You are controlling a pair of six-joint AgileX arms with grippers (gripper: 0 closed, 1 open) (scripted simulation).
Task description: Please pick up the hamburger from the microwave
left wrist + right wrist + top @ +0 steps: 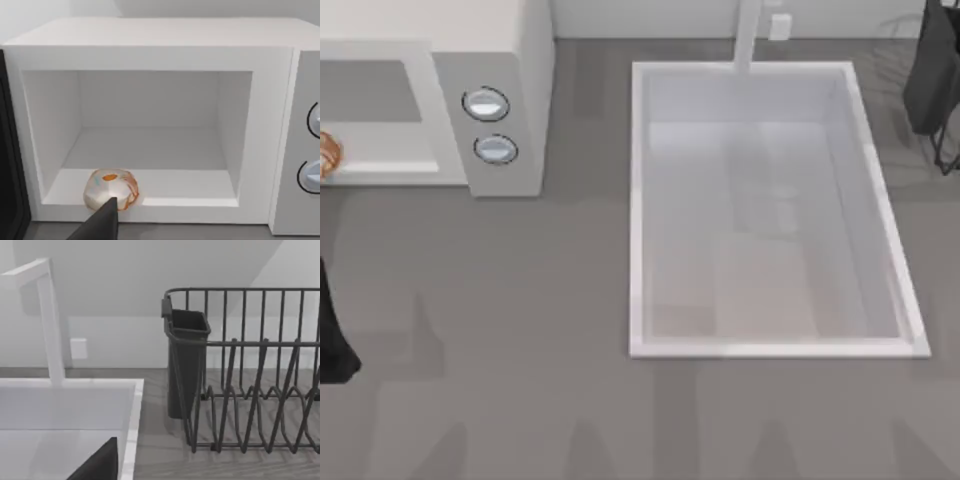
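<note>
Hamburger (pixel 111 188) at microwave (pixel 150 55) cavity's front edge, just beyond left gripper (pixel 100 225); gripper state unclear.

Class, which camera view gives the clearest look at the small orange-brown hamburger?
The left wrist view: the small round orange-brown hamburger sits in full at the front edge of the white boxy microwave's cavity. The top view catches just a sliver of it at its left edge. The right wrist view faces the sink and rack.

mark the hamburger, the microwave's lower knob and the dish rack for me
hamburger (pixel 111 189), left wrist view, top of the bun.
lower knob (pixel 496 149), top view, centre of the dial.
dish rack (pixel 260 385), right wrist view, a front wire.
</note>
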